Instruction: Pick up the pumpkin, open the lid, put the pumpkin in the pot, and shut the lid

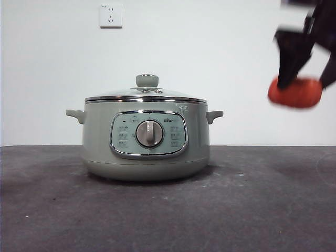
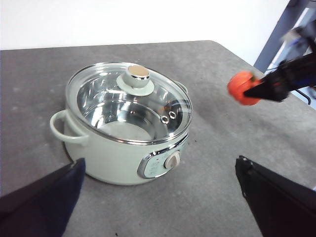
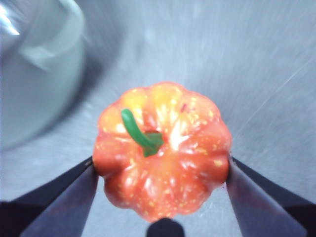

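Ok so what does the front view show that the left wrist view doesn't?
Only the front view shows the wall socket and the pot's control panel head-on. Only the left wrist view shows the pot's shiny interior through the lid and the left claw, open and holding nothing. Both show the lid seated on the pot and the right claw holding the pumpkin in the air off to one side.
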`<move>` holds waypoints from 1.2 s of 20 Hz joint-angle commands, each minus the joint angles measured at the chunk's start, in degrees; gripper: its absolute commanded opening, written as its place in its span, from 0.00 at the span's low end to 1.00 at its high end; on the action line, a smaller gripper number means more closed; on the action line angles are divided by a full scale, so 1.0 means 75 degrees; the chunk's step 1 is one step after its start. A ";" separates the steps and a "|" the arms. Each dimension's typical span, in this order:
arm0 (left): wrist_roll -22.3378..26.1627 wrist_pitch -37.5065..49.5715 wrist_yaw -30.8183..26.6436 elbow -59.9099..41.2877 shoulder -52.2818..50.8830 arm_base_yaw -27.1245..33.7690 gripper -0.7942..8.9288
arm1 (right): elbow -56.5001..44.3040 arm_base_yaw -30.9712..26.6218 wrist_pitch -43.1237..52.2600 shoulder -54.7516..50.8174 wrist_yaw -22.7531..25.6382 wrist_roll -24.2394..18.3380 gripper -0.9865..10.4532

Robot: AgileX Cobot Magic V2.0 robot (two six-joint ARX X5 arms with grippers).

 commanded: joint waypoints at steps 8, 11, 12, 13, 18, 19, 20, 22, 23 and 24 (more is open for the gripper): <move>0.0064 0.1821 -0.0726 0.1274 0.2903 -0.1518 0.95 | -0.0003 0.0749 -0.1195 -0.2527 -0.0452 0.0428 0.08; 0.0259 0.2291 -0.1224 0.1950 0.4080 -0.2101 0.95 | -0.0003 0.0973 -0.1247 -0.2766 -0.0615 0.0565 0.08; 0.0262 0.2430 -0.1463 0.2203 0.4494 -0.2326 0.95 | -0.0003 0.1052 -0.1279 -0.2806 -0.0612 0.0592 0.08; 0.0265 0.2538 -0.1641 0.2396 0.4820 -0.2515 0.95 | -0.0003 0.1107 -0.1320 -0.2844 -0.0612 0.0627 0.08; 0.0787 0.2859 -0.2521 0.3287 0.6420 -0.3308 0.95 | -0.0003 0.1314 -0.1454 -0.2882 -0.0612 0.0740 0.08; 0.0819 0.3005 -0.2687 0.3372 0.6668 -0.3410 0.95 | -0.0003 0.1343 -0.1454 -0.2882 -0.0612 0.0752 0.08; 0.0845 0.3226 -0.2827 0.3421 0.6951 -0.3500 0.95 | -0.0003 0.1381 -0.1457 -0.2882 -0.0612 0.0807 0.08; 0.0845 0.3532 -0.2850 0.3421 0.7361 -0.3593 0.95 | -0.0003 0.1431 -0.1457 -0.2882 -0.0612 0.0868 0.08; 0.0845 0.3585 -0.2885 0.3421 0.7525 -0.3605 0.95 | -0.0003 0.1434 -0.1457 -0.2882 -0.0612 0.0868 0.08; 0.0845 0.3614 -0.2900 0.3421 0.7708 -0.3605 0.95 | -0.0003 0.1434 -0.1457 -0.2882 -0.0609 0.0866 0.08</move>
